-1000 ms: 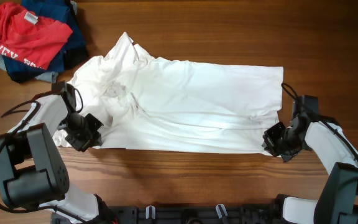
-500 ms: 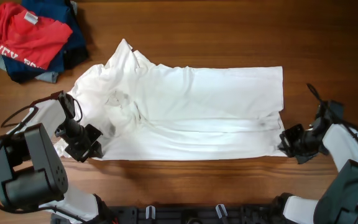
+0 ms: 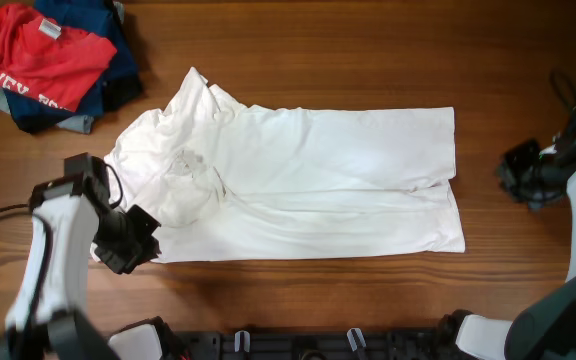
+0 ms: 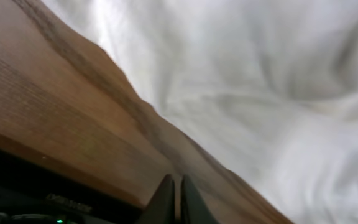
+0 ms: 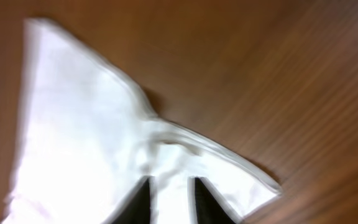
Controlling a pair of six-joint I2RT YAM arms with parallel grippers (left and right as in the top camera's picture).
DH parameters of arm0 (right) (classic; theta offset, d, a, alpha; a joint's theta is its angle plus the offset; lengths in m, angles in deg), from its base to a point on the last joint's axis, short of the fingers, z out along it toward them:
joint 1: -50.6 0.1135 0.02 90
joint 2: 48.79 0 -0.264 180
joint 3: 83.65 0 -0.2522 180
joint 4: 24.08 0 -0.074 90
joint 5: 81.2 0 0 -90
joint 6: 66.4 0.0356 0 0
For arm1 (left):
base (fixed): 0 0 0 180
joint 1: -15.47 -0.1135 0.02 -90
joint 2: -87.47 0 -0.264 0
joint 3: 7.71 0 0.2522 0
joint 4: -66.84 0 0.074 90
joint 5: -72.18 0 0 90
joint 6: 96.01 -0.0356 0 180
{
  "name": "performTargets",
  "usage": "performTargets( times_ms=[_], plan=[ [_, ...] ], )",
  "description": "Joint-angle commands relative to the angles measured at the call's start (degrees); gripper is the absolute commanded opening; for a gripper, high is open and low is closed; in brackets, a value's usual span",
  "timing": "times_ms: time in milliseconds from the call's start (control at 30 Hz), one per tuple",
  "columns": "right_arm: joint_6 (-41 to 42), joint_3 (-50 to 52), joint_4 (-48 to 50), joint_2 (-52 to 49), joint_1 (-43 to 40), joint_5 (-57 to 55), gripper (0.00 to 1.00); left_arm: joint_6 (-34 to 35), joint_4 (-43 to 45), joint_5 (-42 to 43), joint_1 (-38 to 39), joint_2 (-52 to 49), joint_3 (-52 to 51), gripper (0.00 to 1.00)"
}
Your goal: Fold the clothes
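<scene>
The white T-shirt (image 3: 318, 180) lies spread in a long band across the wooden table (image 3: 368, 50), between the two claws. Its hem end is towards the right claw (image 3: 516, 175) and its bunched, wrinkled end towards the left claw (image 3: 133, 238).

The left claw sits at the near left corner of the cloth, raised above the table just beside its edge. In the left wrist view its fingers (image 4: 166, 199) are pressed together with only a thin slit between them and nothing caught there. They are over bare wood, with the shirt's edge just ahead of the tips. A thin dark cable (image 3: 3, 212) loops out on the far side of that arm, away from the cloth.

The right claw stands well apart from the shirt, off beyond the hem end, with bare table between. Its fingers (image 5: 143, 199) are spread and empty. In the right wrist view, blurred, the nearest corner of the shirt shows ahead of them, a lower layer poking out past the upper one.

Well beyond the left claw, at the far left corner of the table, a red shirt (image 3: 28, 55) with white print lies on top of dark navy garments (image 3: 98, 40). This pile is apart from the white cloth, near its raised, wrinkled peak. Nothing lies on the shirt itself.
</scene>
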Motion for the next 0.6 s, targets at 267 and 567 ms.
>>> performTargets(
  times_ms=[267,567],
  plan=[
    [-11.0,-10.8,16.0,-0.4,10.6,16.1,0.99,-4.2,24.9,9.7,8.8,12.3,13.7,0.99],
    [-10.8,-10.9,22.6,-2.6,21.0,-4.2,1.0,-7.6,27.4,-6.3,19.7,-19.1,39.6,1.0]
  ],
)
